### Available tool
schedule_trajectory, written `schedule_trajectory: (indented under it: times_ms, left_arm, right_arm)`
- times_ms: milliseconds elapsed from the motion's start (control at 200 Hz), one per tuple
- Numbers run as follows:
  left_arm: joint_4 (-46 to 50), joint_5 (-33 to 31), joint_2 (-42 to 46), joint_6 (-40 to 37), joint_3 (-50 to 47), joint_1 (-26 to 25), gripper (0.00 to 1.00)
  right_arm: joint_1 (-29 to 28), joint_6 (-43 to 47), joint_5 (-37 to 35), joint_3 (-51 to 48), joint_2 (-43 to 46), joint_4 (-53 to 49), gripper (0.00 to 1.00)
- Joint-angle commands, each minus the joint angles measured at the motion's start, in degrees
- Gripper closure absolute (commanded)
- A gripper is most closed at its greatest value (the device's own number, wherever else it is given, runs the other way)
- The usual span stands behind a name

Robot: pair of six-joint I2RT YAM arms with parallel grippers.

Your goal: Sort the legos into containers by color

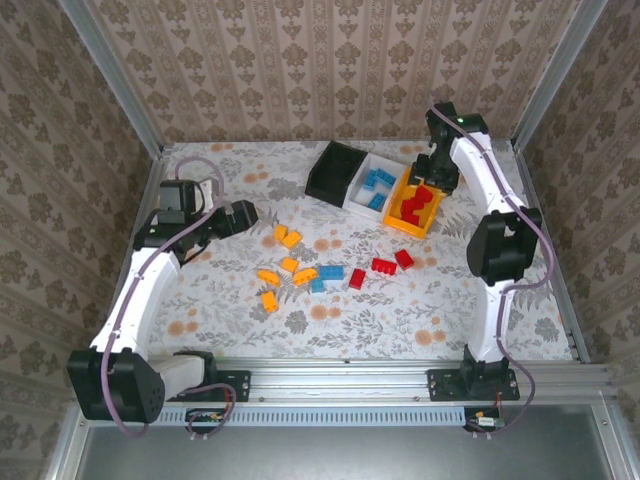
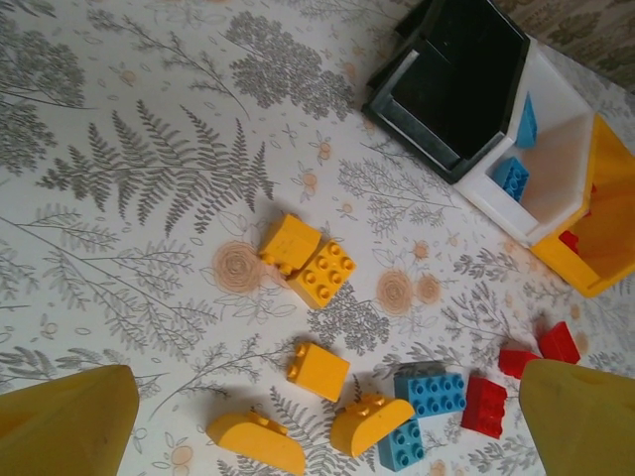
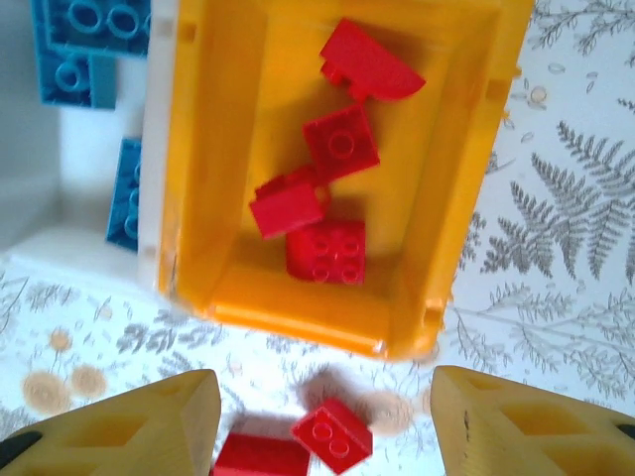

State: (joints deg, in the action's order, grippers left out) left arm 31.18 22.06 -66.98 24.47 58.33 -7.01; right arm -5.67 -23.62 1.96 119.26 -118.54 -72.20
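The right end effector hangs above the orange bin, its fingers apart and empty. Four red bricks lie in that bin. The white bin touches the orange bin's left side and holds blue bricks. The black bin sits further left again. Loose bricks in orange, blue and red lie scattered on the tabletop, nearer the arms than the orange bin. The left end effector is well left of the orange bin, fingers wide apart, holding nothing.
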Motion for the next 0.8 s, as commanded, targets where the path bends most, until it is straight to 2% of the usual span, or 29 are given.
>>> schedule_trajectory:
  times_ms: [0, 260, 465, 795]
  left_arm:
    - [-0.8, 4.7, -1.0, 1.2, 1.7, 0.4, 0.00]
    - [-2.1, 6.9, -4.4, 2.0, 2.3, -1.7, 0.00]
    - [-1.3, 4.6, -7.1, 1.2, 3.4, -6.9, 0.00]
    - [-0.4, 2.1, -11.5, 1.2, 6.0, -14.2, 0.00]
  right_arm:
    - [-2.3, 2.4, 3.3, -6.2, 5.5, -0.1, 0.39]
    - [-7.0, 3.4, 5.4, -26.1, 16.0, 4.3, 0.35]
    - [-9.9, 4.0, 3.7, -38.5, 18.5, 7.3, 0.36]
    - [-10.3, 3.7, 2.2, -44.3, 14.9, 12.0, 0.39]
